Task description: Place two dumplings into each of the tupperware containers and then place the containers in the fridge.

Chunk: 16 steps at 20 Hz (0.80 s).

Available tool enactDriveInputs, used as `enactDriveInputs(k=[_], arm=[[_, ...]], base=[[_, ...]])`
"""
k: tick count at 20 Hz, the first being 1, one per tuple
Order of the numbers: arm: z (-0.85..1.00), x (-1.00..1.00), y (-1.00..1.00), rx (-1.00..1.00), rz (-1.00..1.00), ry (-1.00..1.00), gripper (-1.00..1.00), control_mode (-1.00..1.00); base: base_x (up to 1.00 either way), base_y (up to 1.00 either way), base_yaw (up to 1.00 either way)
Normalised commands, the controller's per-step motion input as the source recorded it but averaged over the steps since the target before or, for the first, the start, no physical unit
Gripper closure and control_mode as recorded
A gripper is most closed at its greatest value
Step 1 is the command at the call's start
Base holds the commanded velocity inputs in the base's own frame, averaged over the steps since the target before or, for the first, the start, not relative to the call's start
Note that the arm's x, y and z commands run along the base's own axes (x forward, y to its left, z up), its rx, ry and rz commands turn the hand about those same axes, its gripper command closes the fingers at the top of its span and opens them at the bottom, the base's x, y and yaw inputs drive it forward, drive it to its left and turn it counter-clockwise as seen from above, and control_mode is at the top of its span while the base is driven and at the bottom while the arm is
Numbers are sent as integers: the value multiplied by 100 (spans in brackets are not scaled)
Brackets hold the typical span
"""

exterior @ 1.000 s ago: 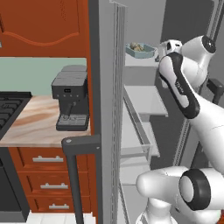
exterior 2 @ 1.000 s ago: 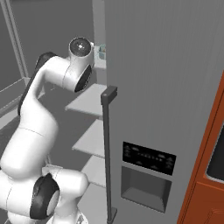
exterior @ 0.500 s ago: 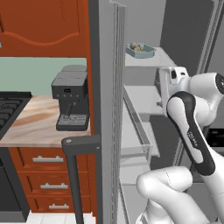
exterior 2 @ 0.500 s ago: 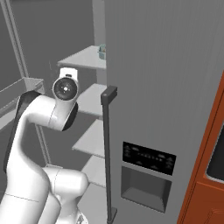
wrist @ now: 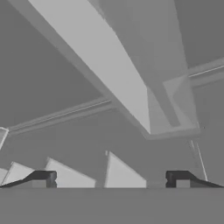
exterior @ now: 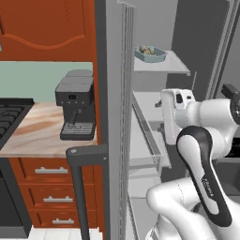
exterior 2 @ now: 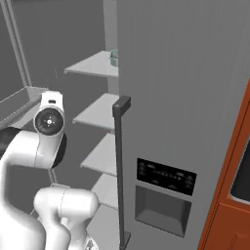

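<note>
The fridge stands open, with pale shelves. On its top shelf rests a light blue-grey tupperware container with pale dumplings inside; a sliver of that container peeks past the door edge in the right base view. My arm is bent in front of the middle shelves, well below and apart from the container. In the hand view my gripper is open, its dark fingertips far apart with nothing between them, facing bare fridge shelving.
The fridge door with its dark handle and dispenser panel stands to my right. Left of the fridge, a black coffee machine sits on the counter by a stove, above orange drawers.
The arm has drawn back from the top shelf and dropped to middle-shelf height. The container stays on the top shelf. The gripper remains open.
</note>
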Motion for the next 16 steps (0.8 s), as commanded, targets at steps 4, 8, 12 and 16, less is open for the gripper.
enactDriveInputs(k=[4, 8, 12, 16], arm=[[-15, -28, 71, 5, 19, 0, -100, -100], [-33, -14, 64, 3, 18, 1, -100, -100], [-68, -16, 31, 9, 9, 1, -100, -100], [-41, -14, 11, 6, 5, -3, -100, -100]], base=[[0, 0, 0], [0, 0, 0], [0, 0, 0], [0, 0, 0]])
